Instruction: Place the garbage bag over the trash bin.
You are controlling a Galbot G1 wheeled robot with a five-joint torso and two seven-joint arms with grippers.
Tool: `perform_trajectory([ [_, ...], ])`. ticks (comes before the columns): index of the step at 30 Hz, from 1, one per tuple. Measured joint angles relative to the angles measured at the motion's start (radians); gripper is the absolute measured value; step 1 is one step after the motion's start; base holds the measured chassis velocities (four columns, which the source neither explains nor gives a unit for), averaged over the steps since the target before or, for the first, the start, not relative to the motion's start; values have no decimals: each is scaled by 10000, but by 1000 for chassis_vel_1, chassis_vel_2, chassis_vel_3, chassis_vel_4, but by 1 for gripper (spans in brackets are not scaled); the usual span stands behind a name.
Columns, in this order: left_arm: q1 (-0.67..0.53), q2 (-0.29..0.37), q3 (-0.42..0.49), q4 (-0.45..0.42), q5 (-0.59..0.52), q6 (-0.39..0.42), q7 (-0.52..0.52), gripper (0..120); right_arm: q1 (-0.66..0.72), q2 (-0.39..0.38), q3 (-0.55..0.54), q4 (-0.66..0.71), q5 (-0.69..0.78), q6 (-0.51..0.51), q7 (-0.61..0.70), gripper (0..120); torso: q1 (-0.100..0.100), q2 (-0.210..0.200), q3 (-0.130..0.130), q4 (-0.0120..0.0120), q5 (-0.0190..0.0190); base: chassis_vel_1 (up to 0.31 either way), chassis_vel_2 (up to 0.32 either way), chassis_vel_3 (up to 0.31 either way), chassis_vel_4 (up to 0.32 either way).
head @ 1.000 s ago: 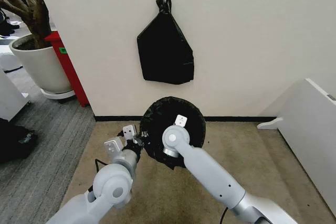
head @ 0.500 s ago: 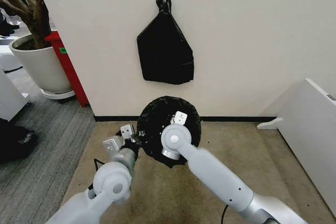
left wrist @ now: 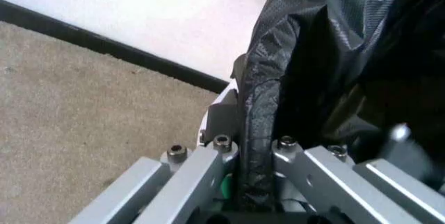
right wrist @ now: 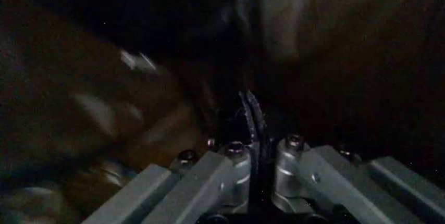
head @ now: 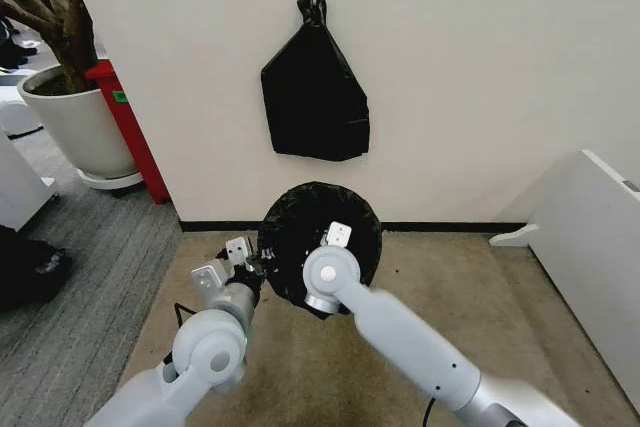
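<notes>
Head view: on a beige carpet against a cream wall, the garbage bag (head: pixel 320 237) is seen as a round black opening, stretched wide just in front of the black skirting. The trash bin itself cannot be made out; it is judged to be underneath, hidden by the plastic. The left gripper (head: pixel 252 265) is held at the left edge of the bag's mouth. The right gripper (head: pixel 330 247) is reached over the near edge into the opening, mostly hidden behind its own wrist. A knotted black bag bundle (head: pixel 314 92) is hung on the wall above, and a large white plant pot (head: pixel 75 117) is stood well off to the left.

Left wrist view: the left gripper's fingers (left wrist: pixel 208 161) are closed on a gathered fold of the bag's edge, with textured black plastic rising beyond them over carpet and skirting.

Right wrist view: in the dark interior, the right gripper's fingers (right wrist: pixel 233 166) are pressed together with nothing between them.

The step in hand is judged to be spreading the mouth over the rim. The next move would call for both edges to be drawn outward and down evenly, so that neither side slips off.
</notes>
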Motion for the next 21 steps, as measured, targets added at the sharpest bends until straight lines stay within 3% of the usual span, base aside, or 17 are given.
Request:
perform_trajectory([
  [21,195,190,-92,-450,-77,-36,33,1,-36,517,685,-2380,-954,-372,-1031,0,0,-1,1,1,0,0,0,0,0],
])
